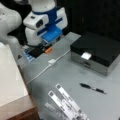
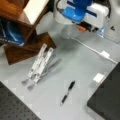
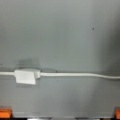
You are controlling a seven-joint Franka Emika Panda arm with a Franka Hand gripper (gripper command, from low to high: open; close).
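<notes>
The white-and-blue robot gripper (image 1: 48,48) is hanging high at a front view's top left, well above the grey desk (image 1: 75,75), and the thing nearest it is the thin white cable (image 3: 80,74) with its small white rectangular block (image 3: 26,76), running across the desk right under the wrist. Judging by this, the arm is sitting at the approach stage, with nothing held; a grasp on that cable would call for a straight descent with the fingers (image 3: 5,112) straddling the line. Only orange tips are peeking in at the wrist view's bottom corners, set wide, so the fingers are looking spread apart, with nothing between them. The wrist view is giving the cable's exact run, level across the frame, block toward the left. Both front views are showing what the wrist view is missing: a slim black pen (image 1: 93,88) lying alone near the bottom right, a folding silver metal stand (image 2: 38,66), a black-lidded grey box (image 1: 96,53) with a white tag, and a brown wooden shelf (image 2: 22,30), all well apart from the gripper.
</notes>
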